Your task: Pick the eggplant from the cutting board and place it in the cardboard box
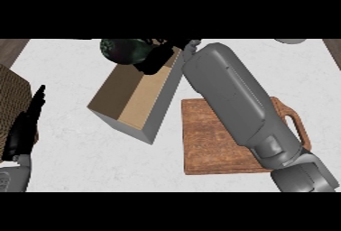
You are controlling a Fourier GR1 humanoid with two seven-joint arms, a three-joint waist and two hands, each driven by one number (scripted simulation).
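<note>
Beneath the right hand [158,56], whose fingers curl around the dark eggplant [123,48], lies the far end of the cardboard box [133,101]. Lifting off the cutting board [213,144] looks done; release remains. Left hand [23,128] rests open.

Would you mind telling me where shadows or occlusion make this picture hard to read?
Head view: the right hand is a dark shape over the cardboard box, merging with the eggplant; the right forearm hides much of the cutting board.
</note>
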